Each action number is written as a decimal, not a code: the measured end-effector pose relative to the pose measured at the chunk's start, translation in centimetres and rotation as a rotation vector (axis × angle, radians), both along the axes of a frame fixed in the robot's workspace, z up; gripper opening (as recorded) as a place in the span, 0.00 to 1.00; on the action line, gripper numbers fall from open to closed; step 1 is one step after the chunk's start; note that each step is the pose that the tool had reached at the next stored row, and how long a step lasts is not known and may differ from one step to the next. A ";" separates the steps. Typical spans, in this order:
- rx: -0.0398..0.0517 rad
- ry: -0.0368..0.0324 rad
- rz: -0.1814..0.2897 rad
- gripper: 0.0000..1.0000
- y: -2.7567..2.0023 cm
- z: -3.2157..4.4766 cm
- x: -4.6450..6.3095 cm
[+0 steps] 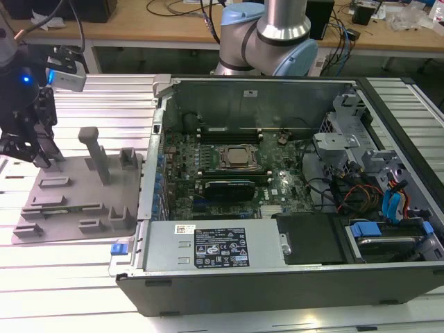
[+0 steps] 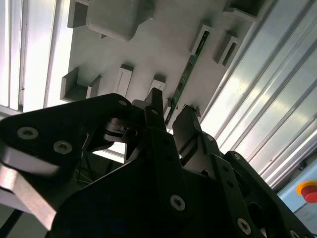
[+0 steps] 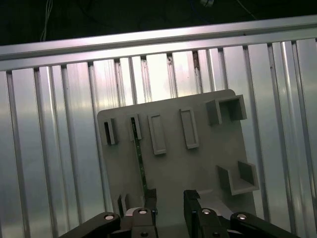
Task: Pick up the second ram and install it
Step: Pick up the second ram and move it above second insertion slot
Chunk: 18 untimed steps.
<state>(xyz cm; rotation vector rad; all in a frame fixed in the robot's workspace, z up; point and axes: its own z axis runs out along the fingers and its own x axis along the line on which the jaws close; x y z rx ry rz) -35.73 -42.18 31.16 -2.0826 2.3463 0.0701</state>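
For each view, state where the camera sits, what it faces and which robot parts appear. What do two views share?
Exterior view: off the arm, looking down at the computer case and grey tray; arm and gripper show.
First wrist view: on the wrist, facing the tray past the gripper.
Second wrist view: on the wrist, close behind the gripper, facing the tray.
Both wrist views share the second ram in the tray.

**Ram standing on edge in the grey tray**

The ram [image 2: 187,74] [image 3: 140,158] is a thin, long, narrow green board, seen edge-on in both wrist views. It stands on its long edge and runs straight along the tray [image 3: 198,168]. Its far end sits in a small raised slot block [image 3: 131,128], and other blocks stand beside it.
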 end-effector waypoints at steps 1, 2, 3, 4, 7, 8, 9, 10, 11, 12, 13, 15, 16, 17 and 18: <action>0.0000 0.0000 0.000 0.34 0.00 -0.05 0.0; 0.0000 0.0000 0.000 0.34 0.00 -0.10 0.0; -0.0001 0.0000 0.000 0.34 0.00 -0.16 0.0; 0.0000 0.0000 0.000 0.34 0.00 -0.20 0.0; 0.0000 -0.0001 0.000 0.34 0.00 -0.41 0.0; 0.0000 0.0000 0.000 0.34 0.00 -0.60 0.0; 0.0000 0.0000 0.000 0.34 0.00 -0.67 0.0; 0.0000 0.0000 0.000 0.34 0.00 -0.72 0.0; 0.0000 0.0000 0.000 0.34 0.00 -0.81 0.0; 0.0000 0.0000 0.000 0.34 0.00 -0.89 0.0; 0.0000 0.0000 0.000 0.34 0.00 -0.96 0.0; 0.0000 0.0000 0.000 0.34 0.00 -1.10 0.0; 0.0001 -0.0001 0.000 0.34 0.00 -1.15 0.0; 0.0000 0.0000 0.000 0.34 0.00 -1.24 0.0; 0.0001 0.0000 0.000 0.34 0.00 -1.30 0.0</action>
